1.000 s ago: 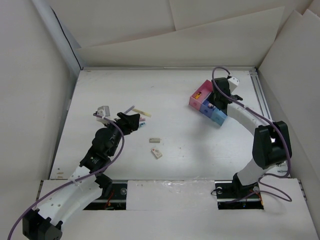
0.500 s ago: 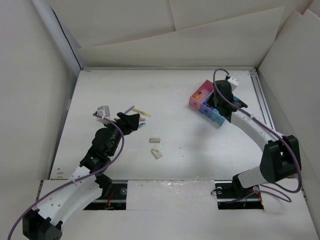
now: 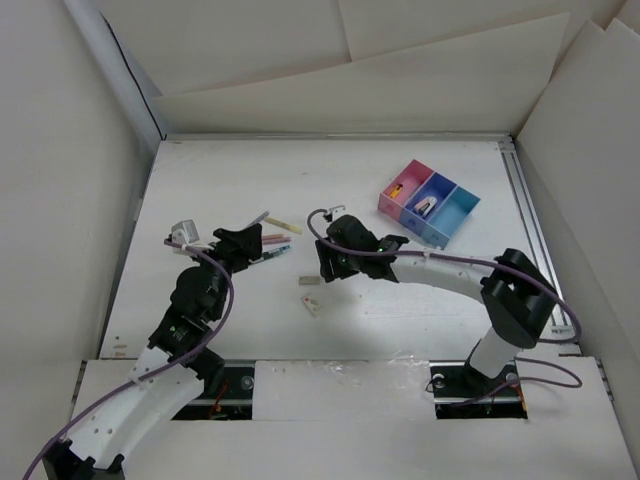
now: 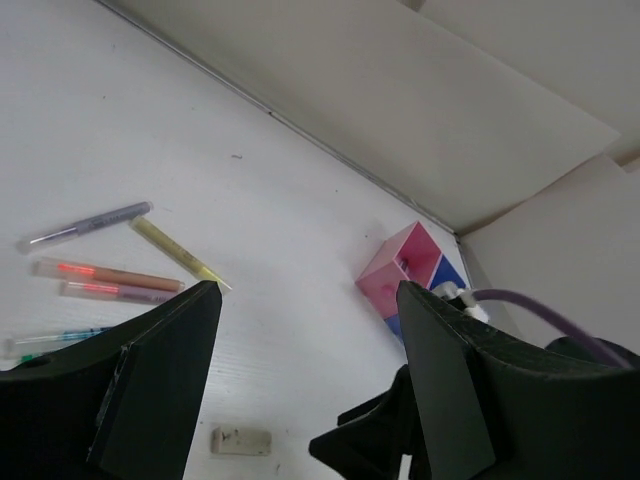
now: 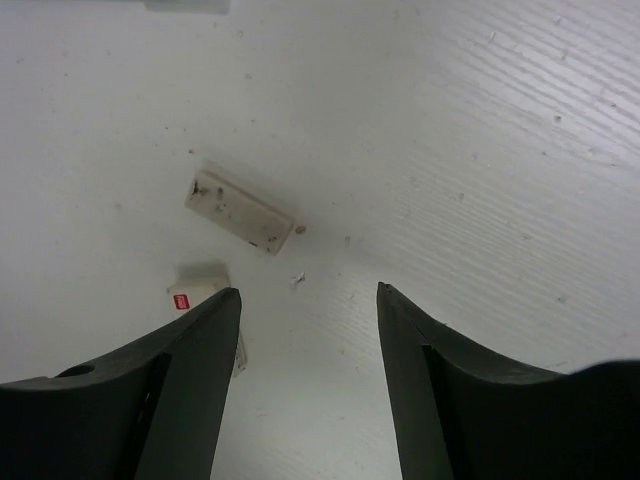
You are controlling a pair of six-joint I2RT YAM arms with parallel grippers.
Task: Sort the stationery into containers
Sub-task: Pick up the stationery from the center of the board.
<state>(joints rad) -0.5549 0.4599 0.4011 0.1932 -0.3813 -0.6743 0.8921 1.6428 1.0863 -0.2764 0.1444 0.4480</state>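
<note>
1. The left jaws are released with nothing between them, and they hang just over the near ends of the pens on the left of the counter [image 3: 400,320]. The right jaws are also spread and empty, poised above the two erasers near the middle.
2. The white counter carries everything, and pale panels [image 3: 450,80] stand around it.
3. The containers [image 3: 428,203] sit toward the far right corner, well apart from both jaws. They are three joined open boxes in a slanted row: pink [image 3: 404,184], purple-blue [image 3: 432,197] and light blue [image 3: 458,211].
   - The pink box holds a small yellow piece [image 3: 397,190].
   - The purple-blue box holds small pale items that are too small to tell apart.
4. The pens lie loose on the counter's left side. Farthest out is a grey pen [image 4: 85,225], with a yellow pen [image 4: 180,255] slanting beside it. Nearer lie an orange pen [image 4: 105,273] and a pink pen [image 4: 115,292], side by side. A teal pen [image 4: 50,340] is partly hidden behind the left finger.
5. A soiled white eraser [image 5: 240,212] lies flat on the counter. Near it lies a smaller eraser with a red mark [image 5: 200,287], partly behind a finger.
</note>
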